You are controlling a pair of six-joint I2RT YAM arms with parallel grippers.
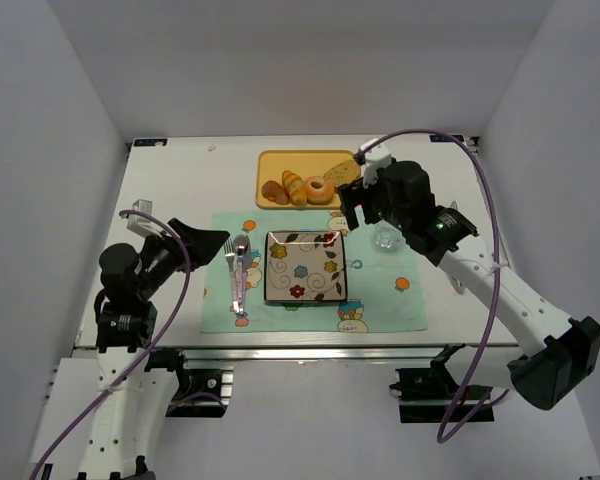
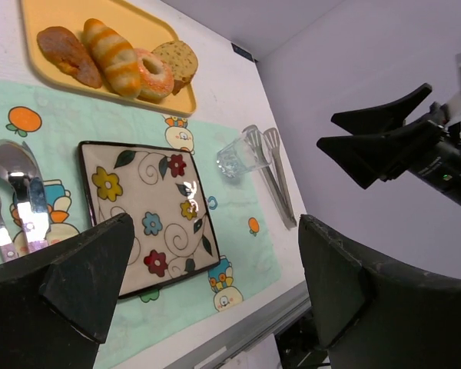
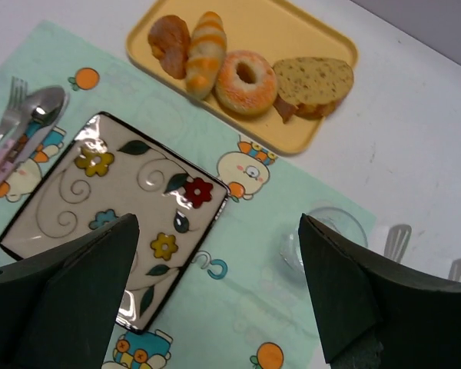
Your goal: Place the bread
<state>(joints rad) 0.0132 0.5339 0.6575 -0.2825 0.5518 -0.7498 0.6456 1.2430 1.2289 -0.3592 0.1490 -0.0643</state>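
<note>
The bread point(image 1: 342, 171) is a tan speckled slice with a brown crust. It leans at the right end of the yellow tray point(image 1: 271, 160), and shows in the left wrist view point(image 2: 177, 60) and the right wrist view point(image 3: 313, 79). My right gripper point(image 1: 358, 208) is open and empty. It hovers above the mat between the tray and the flowered square plate point(image 1: 305, 267), just short of the bread. Its jaws frame the mat point(image 3: 217, 223). My left gripper point(image 1: 212, 241) is open and empty at the mat's left edge, jaws wide point(image 2: 215, 227). The plate point(image 3: 115, 207) is empty.
On the tray beside the bread lie a ring doughnut point(image 1: 319, 189), a striped croissant roll point(image 1: 294, 187) and a brown bun point(image 1: 274, 191). A clear glass point(image 1: 385, 236) stands right of the plate, with tongs point(image 2: 275, 173) beyond it. A fork and spoon point(image 1: 240, 270) lie left of the plate.
</note>
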